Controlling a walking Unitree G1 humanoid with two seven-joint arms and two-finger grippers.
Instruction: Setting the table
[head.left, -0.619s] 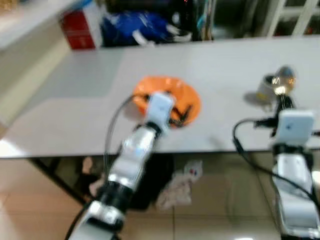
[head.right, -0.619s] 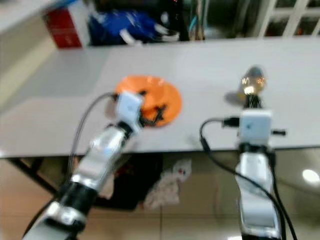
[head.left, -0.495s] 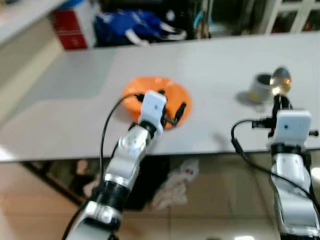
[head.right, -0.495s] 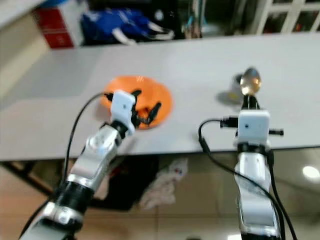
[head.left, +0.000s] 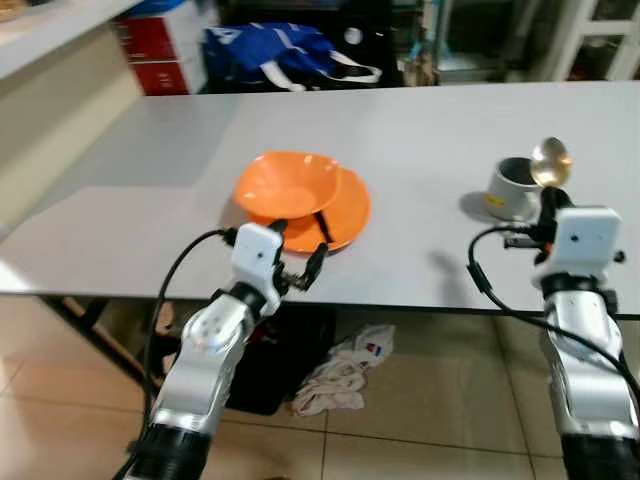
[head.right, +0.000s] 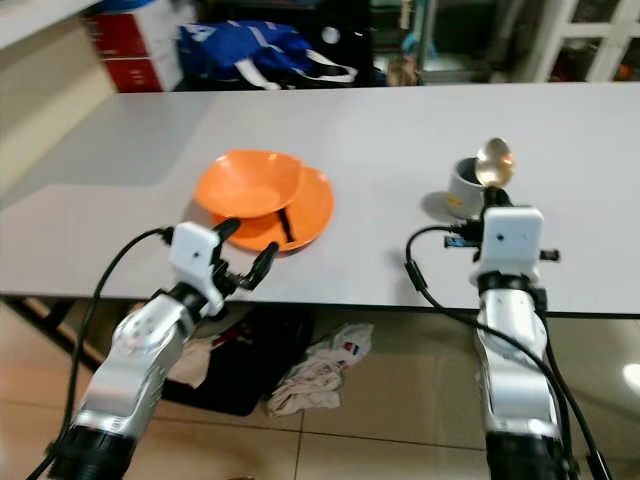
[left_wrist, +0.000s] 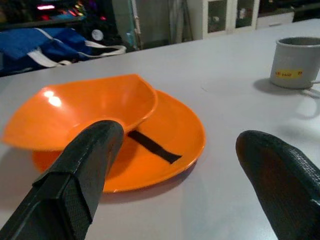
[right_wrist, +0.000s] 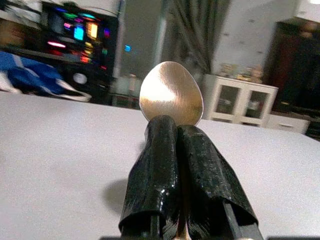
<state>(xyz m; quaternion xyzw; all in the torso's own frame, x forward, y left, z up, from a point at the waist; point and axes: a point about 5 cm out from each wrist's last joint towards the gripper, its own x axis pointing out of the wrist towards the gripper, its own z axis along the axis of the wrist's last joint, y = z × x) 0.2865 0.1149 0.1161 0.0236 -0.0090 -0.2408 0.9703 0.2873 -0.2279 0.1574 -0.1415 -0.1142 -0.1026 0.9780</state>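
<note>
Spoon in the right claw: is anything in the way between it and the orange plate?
Nothing visible blocks it. The right claw holds the spoon upright near the mug. Bare table lies between it and the plate.

The right gripper (right_wrist: 177, 150) has its two black fingers (right_wrist: 155, 170) pressed together on a spoon (right_wrist: 171, 94), whose shiny bowl stands up just above their tips. The grey bench (right_wrist: 60, 150) spreads out under the spoon (its shadow falls there). Beyond the spoon, a white cabinet (right_wrist: 240, 105) stands blurred.
</note>
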